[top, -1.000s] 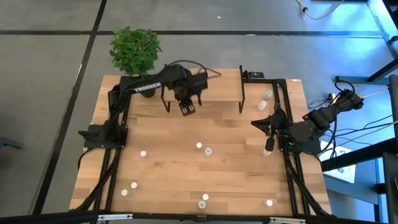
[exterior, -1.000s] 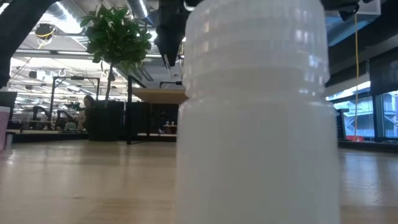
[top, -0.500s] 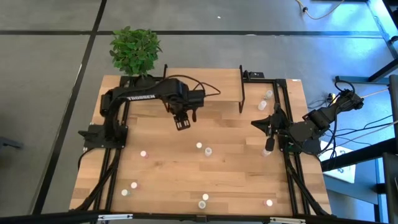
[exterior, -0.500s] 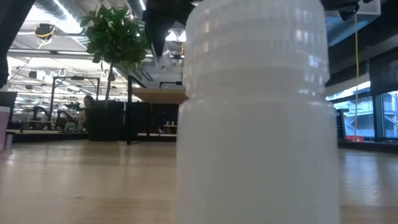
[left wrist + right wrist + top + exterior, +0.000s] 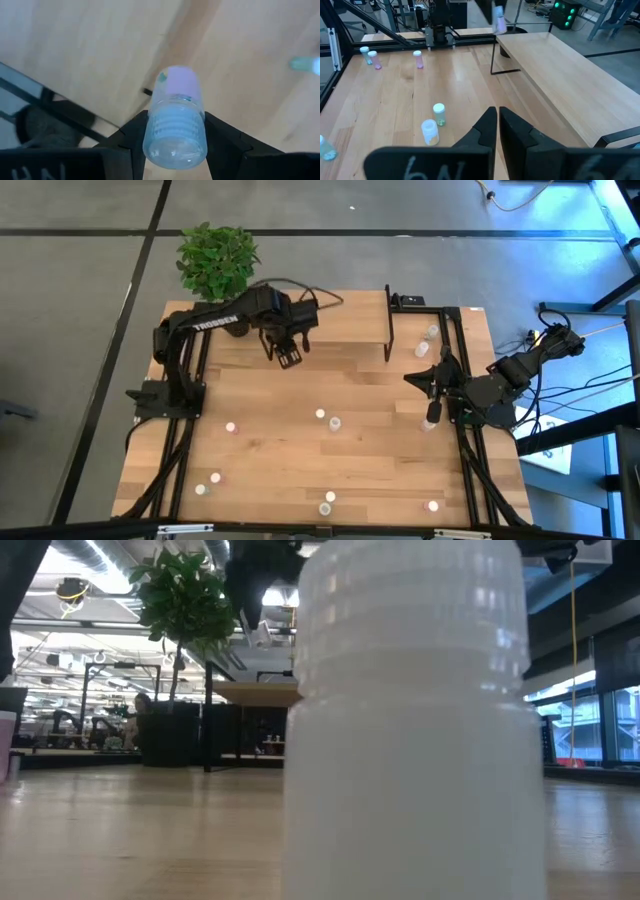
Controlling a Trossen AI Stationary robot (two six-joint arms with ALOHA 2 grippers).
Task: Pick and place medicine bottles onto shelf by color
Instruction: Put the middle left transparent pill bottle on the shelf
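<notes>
Left gripper point(image 5: 290, 358) has moved since the previous frames: from over open tabletop back toward the front left edge of the low light-wood shelf on a thin black frame point(image 5: 340, 320), now hanging just off its left front leg. Its jaws are clamped on a small whitish cylindrical bottle with a pink cap point(image 5: 176, 120), held cap-outward between the two dark fingers point(image 5: 226, 145) (wrist view shows board, a black frame rail and part of another bottle beyond the cap).

Right gripper point(image 5: 433, 412) unchanged, parked at the table's right edge, jaws pressed together, nothing between them.

Loose bottles on the large wooden tabletop point(image 5: 270, 440): two white-capped bottles point(image 5: 335, 423) near centre, a white-capped pink bottle point(image 5: 231, 427) left of them, others along the near edge and two beside the shelf's right end.

Potted green plant point(image 5: 216, 260) stands at the back left corner. In the low view a translucent white bottle point(image 5: 415, 720) right at the lens blocks most of the table.
</notes>
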